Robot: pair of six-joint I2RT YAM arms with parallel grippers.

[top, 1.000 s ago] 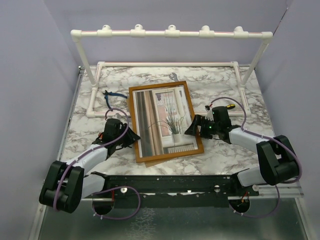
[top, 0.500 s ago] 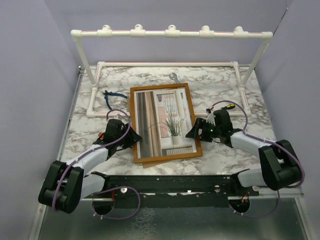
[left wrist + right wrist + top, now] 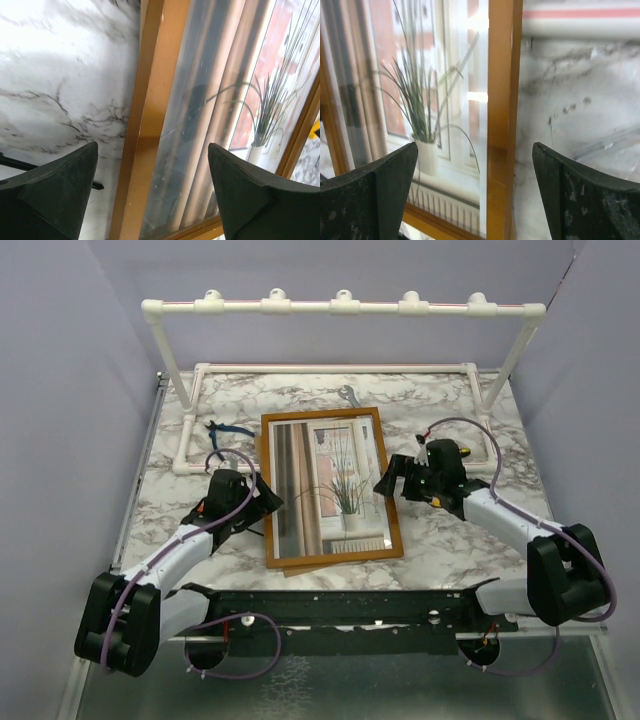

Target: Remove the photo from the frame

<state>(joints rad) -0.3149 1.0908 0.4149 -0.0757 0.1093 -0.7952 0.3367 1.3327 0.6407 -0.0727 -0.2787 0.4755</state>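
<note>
Left fingers [image 3: 55, 195]: spread wide, nothing pinched. Between them runs the long left rail of the frame [image 3: 150, 115]. One finger stands over the marble bench [image 3: 65, 75] outboard of that rail; the other stands over the glass inboard of it. Whether either fingertip touches the wood cannot be told from the wrist view.

Right fingers [image 3: 370, 195]: likewise spread wide and empty. The frame's long right rail passes between them. One finger is above the glass and the other is above bare bench outboard of the rail. Contact with the rail cannot be confirmed.

The photo [image 3: 225, 100] sits inside the frame behind the glass, directly inboard of both sets of fingers. Its grey curtains lie nearest the left fingers. The grassy plant in its white pot lies nearest the right fingers.

From above, the frame lies flat, glass up, between the two sets of fingers, one at each long side. A thin brown board edge [image 3: 305, 567] shows from under the frame's near end, on the base side of the fingers.

Beyond the fingers, past the frame's far end, stands a white pipe rack [image 3: 340, 307]. A blue-handled item [image 3: 225, 430] lies on the bench ahead of the left fingers, just inside the rack's base pipe.
</note>
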